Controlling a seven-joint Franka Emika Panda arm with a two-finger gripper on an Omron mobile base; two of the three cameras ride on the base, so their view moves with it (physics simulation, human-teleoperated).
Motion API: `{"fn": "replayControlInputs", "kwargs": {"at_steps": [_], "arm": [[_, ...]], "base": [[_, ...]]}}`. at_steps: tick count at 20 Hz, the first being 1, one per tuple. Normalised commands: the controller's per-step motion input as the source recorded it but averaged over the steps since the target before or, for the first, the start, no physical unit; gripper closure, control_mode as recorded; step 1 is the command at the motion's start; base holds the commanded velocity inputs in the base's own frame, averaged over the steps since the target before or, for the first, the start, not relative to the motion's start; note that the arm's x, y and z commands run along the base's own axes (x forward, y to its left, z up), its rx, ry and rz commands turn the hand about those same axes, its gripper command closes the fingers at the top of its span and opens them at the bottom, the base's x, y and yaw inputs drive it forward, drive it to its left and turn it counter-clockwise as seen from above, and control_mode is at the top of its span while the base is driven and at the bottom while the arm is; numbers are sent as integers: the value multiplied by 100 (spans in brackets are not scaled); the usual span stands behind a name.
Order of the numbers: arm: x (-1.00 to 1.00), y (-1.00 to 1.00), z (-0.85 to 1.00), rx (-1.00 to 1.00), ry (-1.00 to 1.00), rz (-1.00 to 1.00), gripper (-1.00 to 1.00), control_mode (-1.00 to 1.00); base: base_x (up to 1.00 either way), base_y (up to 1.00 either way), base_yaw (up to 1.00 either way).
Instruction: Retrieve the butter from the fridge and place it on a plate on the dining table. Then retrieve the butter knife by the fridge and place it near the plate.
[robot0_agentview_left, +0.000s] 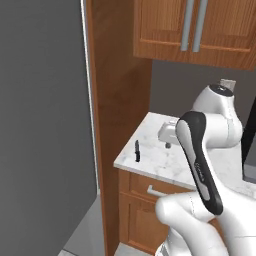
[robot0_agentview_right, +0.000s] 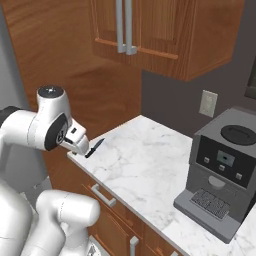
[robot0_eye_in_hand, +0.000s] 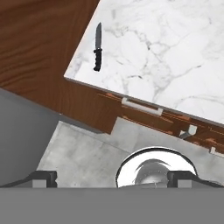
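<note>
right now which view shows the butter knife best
The hand view: the butter knife lies whole and unblocked near the counter corner, blade and handle distinct. The left base view shows it small and dark. In the right base view the tool is close beside its handle end.

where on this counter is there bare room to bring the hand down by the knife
The marble counter lies bare from the butter knife across to the coffee machine. It is tight on the knife's other side: it lies near the counter's corner, beside the wooden panel. The hand is open.
</note>
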Motion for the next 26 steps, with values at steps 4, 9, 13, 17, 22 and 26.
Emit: {"fn": "replayControlInputs", "kwargs": {"at_steps": [4,9,13,17,22,26], "arm": [[30,0,-33,-5,-6,0,-100,-100],[37,0,-21,-6,0,0,-100,-100],[47,0,-14,-6,4,0,-100,-100],[45,0,-14,-2,1,0,-100,-100],[39,5,-14,0,0,0,-100,-100],[41,7,-28,0,0,0,-100,-100]], "base": [[0,0,0],[0,0,0],[0,0,0],[0,0,0],[0,0,0],[0,0,0]]}}
